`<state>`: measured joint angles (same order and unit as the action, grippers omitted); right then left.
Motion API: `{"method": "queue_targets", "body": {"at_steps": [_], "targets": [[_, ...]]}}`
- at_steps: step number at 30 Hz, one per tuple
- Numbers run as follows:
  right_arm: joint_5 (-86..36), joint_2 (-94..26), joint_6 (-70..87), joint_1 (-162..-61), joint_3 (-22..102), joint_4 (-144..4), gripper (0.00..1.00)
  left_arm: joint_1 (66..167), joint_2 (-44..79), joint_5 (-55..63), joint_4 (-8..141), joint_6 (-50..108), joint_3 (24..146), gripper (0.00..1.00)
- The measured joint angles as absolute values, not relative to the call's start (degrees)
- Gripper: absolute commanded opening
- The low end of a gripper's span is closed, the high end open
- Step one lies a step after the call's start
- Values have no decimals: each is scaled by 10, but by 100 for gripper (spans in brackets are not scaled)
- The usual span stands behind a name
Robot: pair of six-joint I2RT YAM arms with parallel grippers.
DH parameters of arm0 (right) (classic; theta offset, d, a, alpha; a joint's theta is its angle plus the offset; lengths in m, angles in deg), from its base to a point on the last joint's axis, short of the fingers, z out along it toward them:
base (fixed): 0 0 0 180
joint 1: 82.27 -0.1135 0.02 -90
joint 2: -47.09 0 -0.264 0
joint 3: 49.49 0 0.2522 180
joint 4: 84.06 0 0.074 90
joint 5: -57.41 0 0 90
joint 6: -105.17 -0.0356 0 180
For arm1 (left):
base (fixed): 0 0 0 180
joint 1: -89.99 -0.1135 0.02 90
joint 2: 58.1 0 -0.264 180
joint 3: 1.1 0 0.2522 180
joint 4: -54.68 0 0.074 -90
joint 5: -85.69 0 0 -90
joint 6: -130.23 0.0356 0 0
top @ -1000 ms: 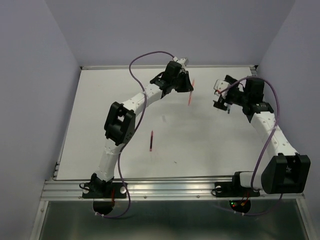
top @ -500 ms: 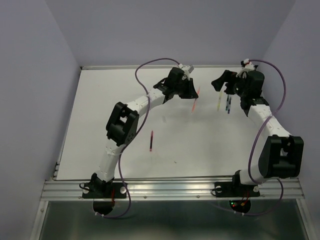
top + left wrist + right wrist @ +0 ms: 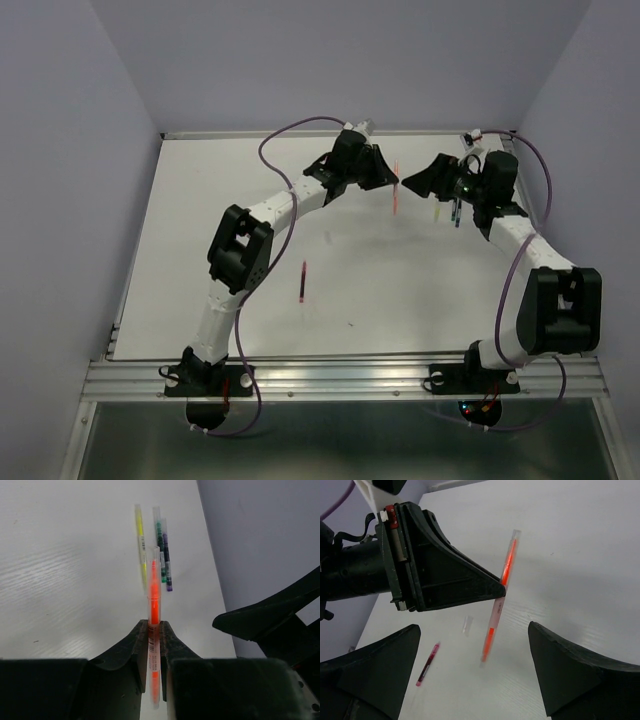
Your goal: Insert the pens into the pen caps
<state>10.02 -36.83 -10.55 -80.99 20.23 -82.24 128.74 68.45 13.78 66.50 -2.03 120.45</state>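
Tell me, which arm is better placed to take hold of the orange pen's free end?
Right, probably. The right gripper stands open facing the orange-red pen, a finger either side, while the left gripper is busy clamping it.

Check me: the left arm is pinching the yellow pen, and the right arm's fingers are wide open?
Not the yellow pen, which lies on the table. The left gripper pinches the orange-red pen, as the left wrist view shows. The right gripper is wide open.
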Motion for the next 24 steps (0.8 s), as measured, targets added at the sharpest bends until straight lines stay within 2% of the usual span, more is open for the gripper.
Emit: {"method": "queue_targets", "body": {"at_steps": [14, 16, 17, 20, 24], "targets": [[105, -410, -58, -839, 203, -812, 78, 1289, 643, 154, 610, -80, 1136, 0], [105, -416, -49, -846, 208, -805, 70, 1289, 639, 157, 602, -85, 1135, 0], [104, -419, -45, -850, 210, -802, 54, 1290, 638, 157, 598, -86, 1135, 0], [104, -423, -32, -860, 212, -794, 26, 1290, 635, 156, 592, -88, 1132, 0], [93, -423, -28, -868, 212, -789, 11, 1293, 631, 154, 589, -85, 1125, 0]]}}
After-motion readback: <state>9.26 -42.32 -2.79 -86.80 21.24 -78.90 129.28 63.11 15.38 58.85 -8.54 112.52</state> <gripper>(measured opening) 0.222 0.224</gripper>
